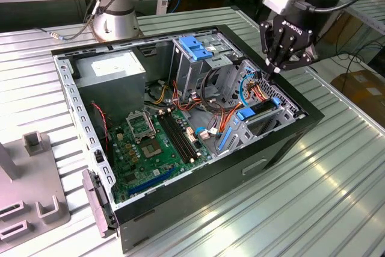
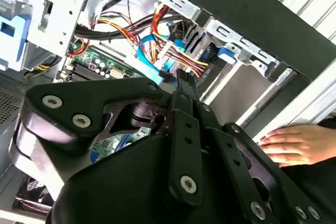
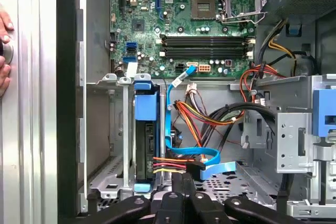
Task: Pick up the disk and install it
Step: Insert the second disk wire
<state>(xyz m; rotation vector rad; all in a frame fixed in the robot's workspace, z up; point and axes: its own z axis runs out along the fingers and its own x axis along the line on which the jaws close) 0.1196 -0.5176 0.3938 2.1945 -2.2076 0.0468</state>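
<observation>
The disk (image 1: pixel 263 111) stands on edge in the drive bay at the case's corner on the exterior view's right, its blue carrier showing at both ends. In the first wrist view the disk (image 3: pixel 145 129) sits in the bay, a blue carrier tab at its end. My gripper (image 1: pixel 272 69) hangs just above the cables beside that bay, fingers shut together with nothing between them. In the first wrist view the gripper (image 3: pixel 184 178) tips sit by a black connector (image 3: pixel 195 164) with orange and yellow wires. In the second wrist view the gripper (image 2: pixel 181 77) points at the cable bundle.
The open computer case (image 1: pixel 283 142) lies on a slatted metal table. Inside are a motherboard (image 1: pixel 150 142), a grey power-supply box (image 1: pixel 111 67) and a drive cage with a blue latch (image 1: pixel 195 46). A person's hand (image 2: pixel 296 142) rests by the case. A grey fixture (image 1: pixel 24 191) stands at the exterior view's left.
</observation>
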